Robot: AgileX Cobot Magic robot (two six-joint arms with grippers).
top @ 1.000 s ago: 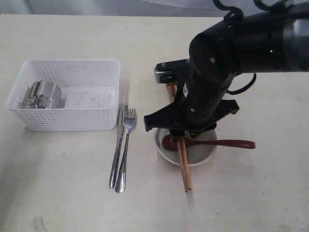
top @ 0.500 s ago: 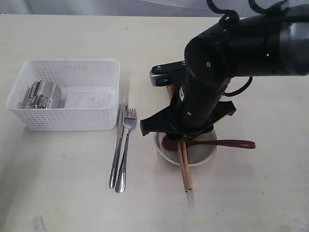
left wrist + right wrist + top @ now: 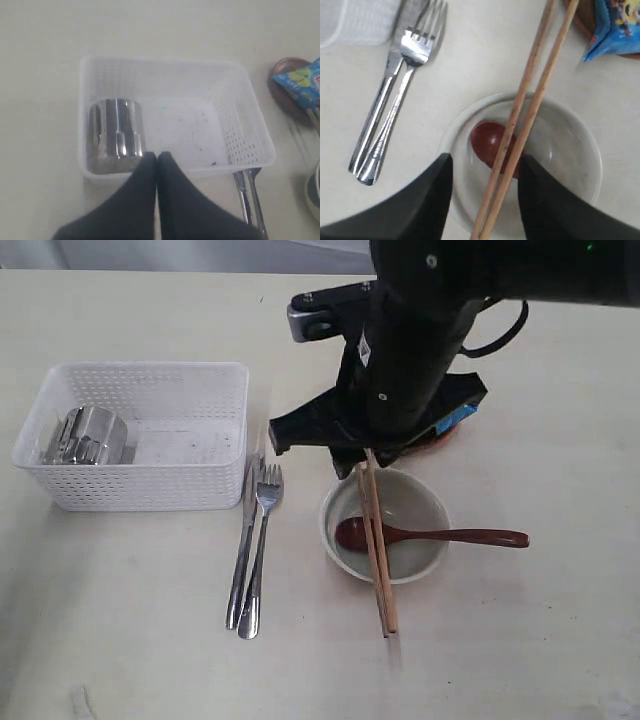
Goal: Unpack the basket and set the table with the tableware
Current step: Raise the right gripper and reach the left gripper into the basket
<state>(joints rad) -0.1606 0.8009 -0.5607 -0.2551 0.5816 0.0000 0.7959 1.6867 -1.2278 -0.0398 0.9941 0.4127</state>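
At upper left, basket: one white rectangular perforated plastic basket (image 3: 140, 485) on the pale cream desk (image 3: 120, 640).
Cup: one small steel cup (image 3: 88, 436) in the basket's left end, seemingly on its side.
Cutlery: one steel knife (image 3: 242, 540) and one steel fork (image 3: 263, 530), side by side and touching, just right of the basket.
Bowl: one pale grey-green bowl (image 3: 425, 502), right of centre.
Spoon: one reddish-brown wooden spoon (image 3: 470, 537), head in the bowl, handle out over the right rim.
Chopsticks: two wooden chopsticks (image 3: 380, 585), laid together across the bowl.
Plate: one round brown plate (image 3: 286, 104) above the bowl, mostly hidden by the black right arm (image 3: 400, 360); one blue chip bag (image 3: 304, 82) lies on it.
Left fingers: left gripper (image 3: 157, 156) pressed together, empty, tips seen against the basket's wall beside the cup.
Right fingers: right gripper (image 3: 484, 167) spread apart, gripping nothing, above the bowl.
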